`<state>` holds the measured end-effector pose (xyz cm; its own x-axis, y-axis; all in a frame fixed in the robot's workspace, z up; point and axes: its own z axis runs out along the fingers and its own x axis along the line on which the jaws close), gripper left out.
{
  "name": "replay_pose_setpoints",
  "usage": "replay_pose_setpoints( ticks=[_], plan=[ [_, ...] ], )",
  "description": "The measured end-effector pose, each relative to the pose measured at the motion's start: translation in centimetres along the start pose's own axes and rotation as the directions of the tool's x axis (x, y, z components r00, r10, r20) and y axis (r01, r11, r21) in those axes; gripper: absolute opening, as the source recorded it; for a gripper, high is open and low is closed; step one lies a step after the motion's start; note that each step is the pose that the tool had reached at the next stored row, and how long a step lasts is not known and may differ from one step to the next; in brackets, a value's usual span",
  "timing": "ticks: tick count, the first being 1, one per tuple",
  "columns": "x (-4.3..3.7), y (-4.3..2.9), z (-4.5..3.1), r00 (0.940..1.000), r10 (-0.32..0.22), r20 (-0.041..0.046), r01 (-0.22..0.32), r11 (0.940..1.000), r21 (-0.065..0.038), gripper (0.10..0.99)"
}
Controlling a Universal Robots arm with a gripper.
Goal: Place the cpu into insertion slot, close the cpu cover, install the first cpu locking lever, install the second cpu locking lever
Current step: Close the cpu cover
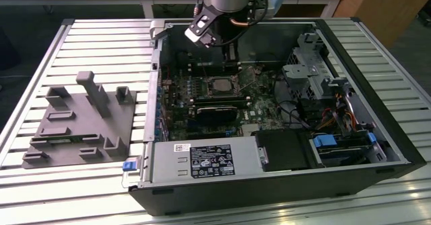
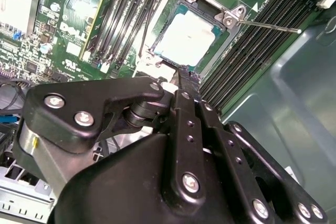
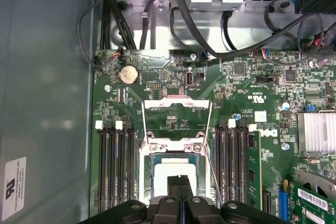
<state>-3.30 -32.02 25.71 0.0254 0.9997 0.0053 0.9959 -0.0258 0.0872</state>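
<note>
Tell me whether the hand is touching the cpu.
Cannot tell. In the first wrist view the hand overlaps the near edge of the cpu, but neither wrist view shows contact or a gap plainly.

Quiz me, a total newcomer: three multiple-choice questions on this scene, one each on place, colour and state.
1. Where is the cpu? A in the slot B on the floor C on a shelf
2. What colour is the block beside the case? A red B grey C yellow
3. The cover is: A shut B open C missing
Answers: 1 A, it lies framed by the slot; 2 B, it is grey all over; 3 B, its frame lies swung away from the cpu.
</note>
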Motion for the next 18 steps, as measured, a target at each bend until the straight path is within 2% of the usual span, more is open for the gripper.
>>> replay_pose_setpoints(
  ticks=[18],
  plan=[
    [0.03, 1.06, 0.09, 1.0, 0.0, -0.0001, 0.0, 1.0, 0.0, 0.106]
  ],
)
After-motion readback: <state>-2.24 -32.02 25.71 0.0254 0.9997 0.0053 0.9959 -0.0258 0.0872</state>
